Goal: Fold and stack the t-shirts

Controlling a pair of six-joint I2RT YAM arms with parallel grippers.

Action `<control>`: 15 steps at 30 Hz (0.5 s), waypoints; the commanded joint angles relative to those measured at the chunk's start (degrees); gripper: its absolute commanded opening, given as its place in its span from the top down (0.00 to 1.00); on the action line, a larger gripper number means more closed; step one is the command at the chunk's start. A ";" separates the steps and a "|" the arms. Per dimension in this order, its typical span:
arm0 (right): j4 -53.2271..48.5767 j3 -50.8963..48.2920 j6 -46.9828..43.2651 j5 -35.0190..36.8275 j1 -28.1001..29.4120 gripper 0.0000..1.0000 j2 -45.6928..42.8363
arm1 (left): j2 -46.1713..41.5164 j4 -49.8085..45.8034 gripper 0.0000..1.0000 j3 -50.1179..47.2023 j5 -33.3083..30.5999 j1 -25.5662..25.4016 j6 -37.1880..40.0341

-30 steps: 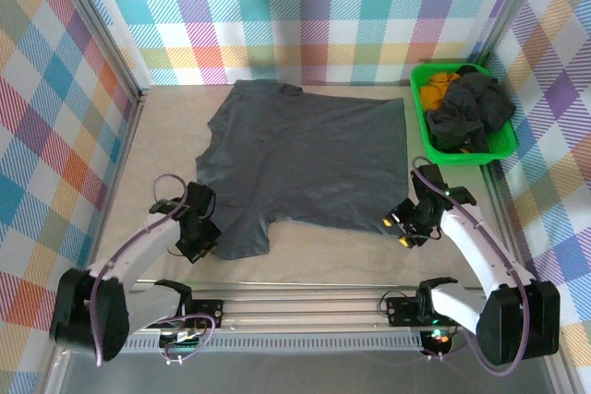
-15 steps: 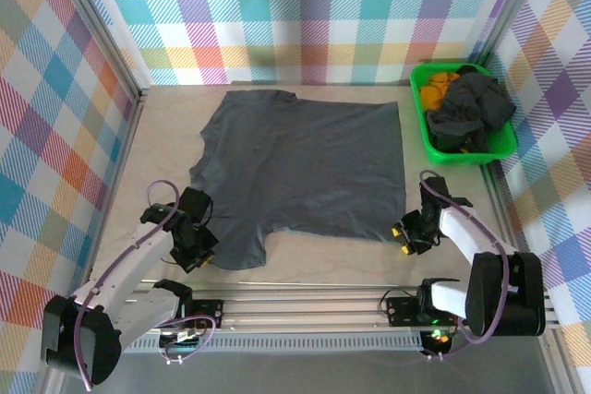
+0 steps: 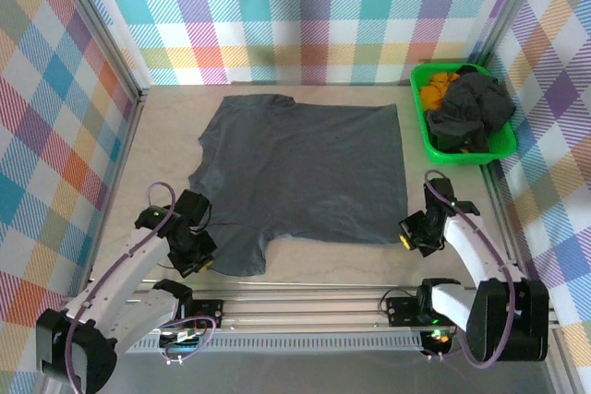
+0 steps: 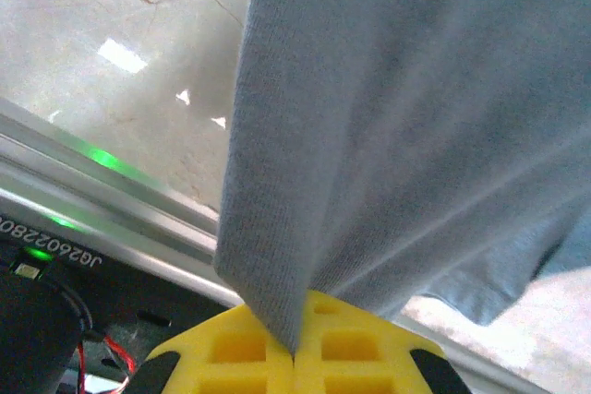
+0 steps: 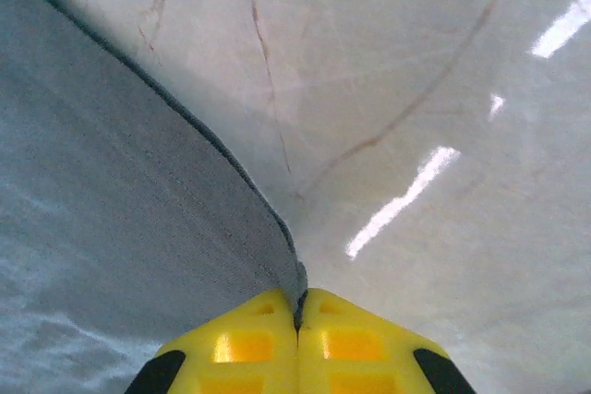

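Tabletop (image 3: 305,260) of pale stone is taken for the most part by one dark grey t-shirt (image 3: 305,168), which lies spread flat and nearly smooth in the middle, but I judge that the laying-out is still the step in hand. To the far right stands one green bin (image 3: 428,140) with a crumpled heap of dark shirts (image 3: 466,113) inside; how many are in the heap I cannot tell. Behind the heap, in the same bin, lies one orange cloth (image 3: 436,85). Both pincers are closed on the near edge of the spread shirt: the left gripper (image 4: 295,348) pinches a fold of cloth at the near left sleeve, and the right gripper (image 5: 297,320) pinches the near right corner. I think the next move needs both arms to keep pulling this edge evenly toward the near side.
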 commanded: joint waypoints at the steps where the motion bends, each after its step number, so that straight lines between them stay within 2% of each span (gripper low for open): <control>1: -10.52 2.34 -2.61 1.01 -0.09 1.00 -3.10 | -2.30 -7.00 1.00 2.55 0.64 -1.55 2.34; 7: -20.14 4.06 -3.48 0.48 0.11 1.00 -9.82 | -5.21 -8.89 1.00 4.48 -0.58 -6.31 2.04; 11: -19.83 3.53 -4.42 -0.54 0.26 1.00 -10.02 | -3.23 -3.58 1.00 6.18 -2.13 -7.40 2.08; 15: -17.50 5.66 -6.18 -0.66 0.25 1.00 -6.21 | 2.43 3.57 1.00 12.33 -5.86 -7.36 1.13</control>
